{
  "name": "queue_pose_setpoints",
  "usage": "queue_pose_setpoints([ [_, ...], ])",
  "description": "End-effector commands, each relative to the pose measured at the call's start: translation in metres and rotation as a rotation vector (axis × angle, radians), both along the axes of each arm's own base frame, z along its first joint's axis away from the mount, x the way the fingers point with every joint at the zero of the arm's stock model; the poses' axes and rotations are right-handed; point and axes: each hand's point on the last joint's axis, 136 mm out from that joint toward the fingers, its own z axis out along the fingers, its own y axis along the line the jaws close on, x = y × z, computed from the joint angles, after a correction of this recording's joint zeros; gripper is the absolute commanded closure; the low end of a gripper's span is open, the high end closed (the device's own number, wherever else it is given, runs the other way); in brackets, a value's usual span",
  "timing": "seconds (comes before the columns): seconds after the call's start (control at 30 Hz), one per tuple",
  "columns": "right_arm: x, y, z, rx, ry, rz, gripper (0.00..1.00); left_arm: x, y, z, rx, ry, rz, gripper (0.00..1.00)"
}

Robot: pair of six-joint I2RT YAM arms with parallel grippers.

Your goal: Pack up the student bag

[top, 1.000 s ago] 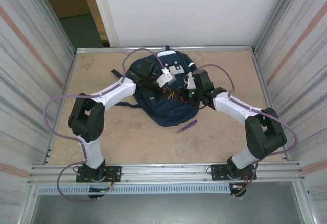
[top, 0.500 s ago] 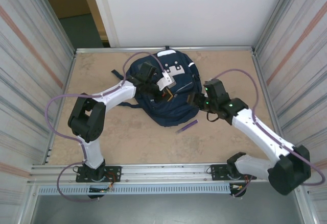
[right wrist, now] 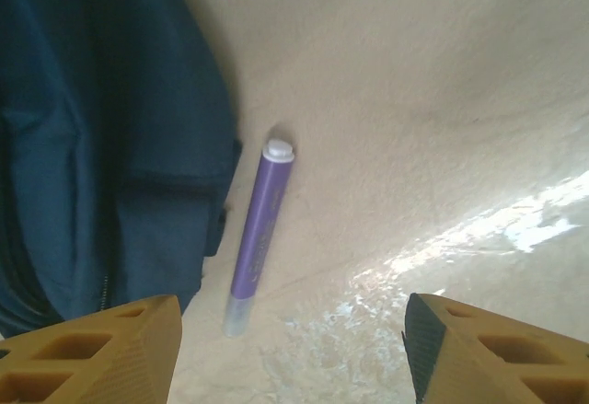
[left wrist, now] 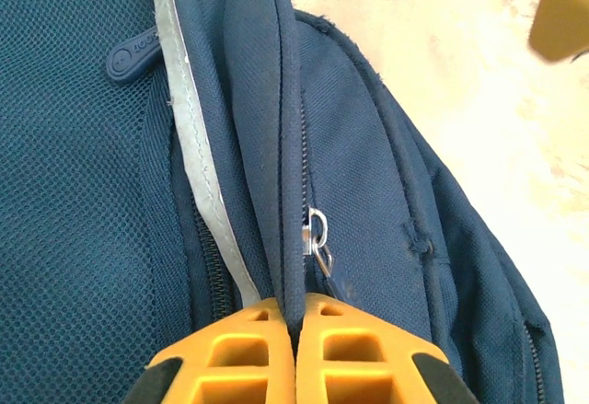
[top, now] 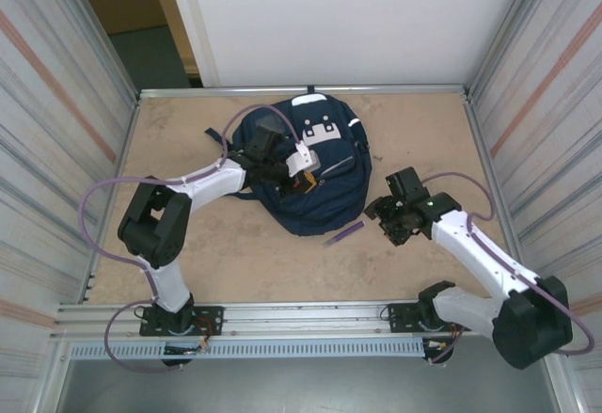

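on the student bag (left wrist: 83, 192), rubber tab (left wrist: 131, 54) with illegible lettering

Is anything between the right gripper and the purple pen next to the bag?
Nothing visible. The right gripper hangs open over the purple pen, which lies alone on the bare table, close beside the student bag with its whole length uncovered.
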Motion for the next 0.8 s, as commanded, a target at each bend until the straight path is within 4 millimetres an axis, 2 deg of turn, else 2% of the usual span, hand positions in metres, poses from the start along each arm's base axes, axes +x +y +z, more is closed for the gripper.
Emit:
queue_pose_setpoints([
  [0.0,0.004,0.031,-0.011,0.102,0.04,0.018,0.37,-0.009,-0.012,0.048,-0.135,-0.083,-0.089,1.0],
  [0.17,0.026,0.054,-0.032,0.127,0.058,0.046,0.43,-0.01,-0.014,0.05,-0.154,-0.067,-0.093,1.0],
  [0.27,0.028,0.062,-0.048,0.105,0.1,0.056,0.47,-0.009,-0.014,0.051,-0.165,-0.057,-0.09,1.0],
  [0.47,0.024,0.061,-0.083,0.017,0.155,0.028,0.57,-0.008,-0.016,0.055,-0.179,-0.043,-0.088,1.0],
  [0.63,0.025,0.051,-0.094,-0.064,0.153,0.005,0.65,-0.008,-0.015,0.054,-0.178,-0.051,-0.082,1.0],
  [0.77,0.018,0.04,-0.101,-0.101,0.178,-0.038,0.72,-0.005,-0.013,0.054,-0.168,-0.062,-0.065,1.0],
])
